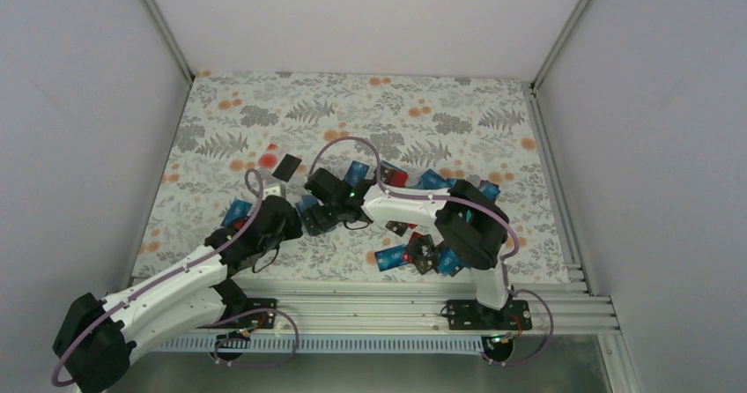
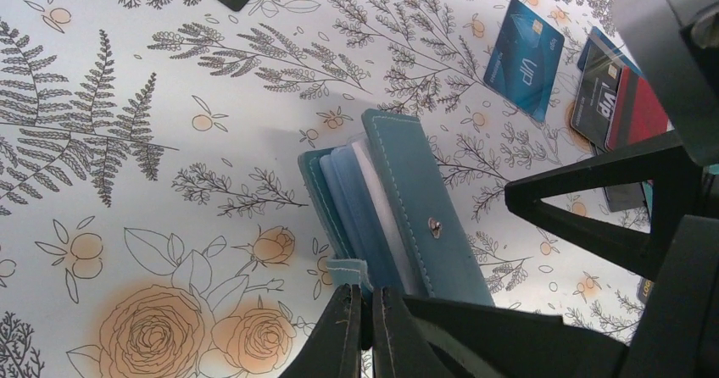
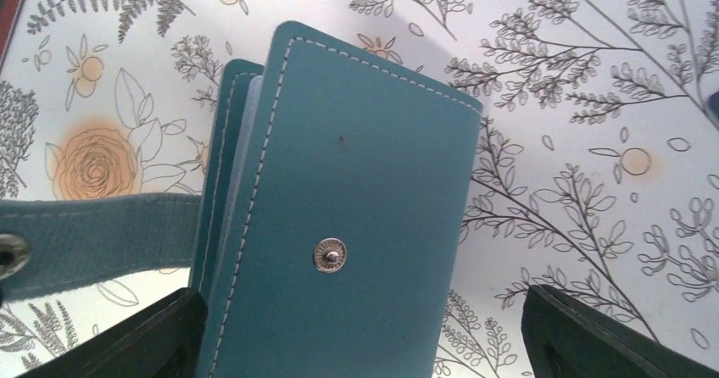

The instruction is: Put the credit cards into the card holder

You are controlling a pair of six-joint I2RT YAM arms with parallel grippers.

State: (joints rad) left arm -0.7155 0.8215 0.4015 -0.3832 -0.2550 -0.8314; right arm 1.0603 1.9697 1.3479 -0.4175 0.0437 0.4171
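Floral table (image 1: 440,102): I log credit cards (image 1: 392,256) scattered loose, none visibly filed; left claw (image 2: 366,303) clenched on card holder (image 2: 398,208) strap (image 2: 348,270), right claw (image 3: 365,331) released astride it.

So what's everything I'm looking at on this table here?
card holder: one, teal-blue with lighter blue sleeves, between the two grippers.
credit cards: many, too overlapped to count; blue, red, black; scattered mid-table, mostly by the right arm.
tablecloth: one, white with grey ferns and orange flowers, covering the table.
walls: pale grey, around the table.
left gripper: one, black, shut on the card holder's strap.
right gripper: one, black, open, a finger each side of the card holder.
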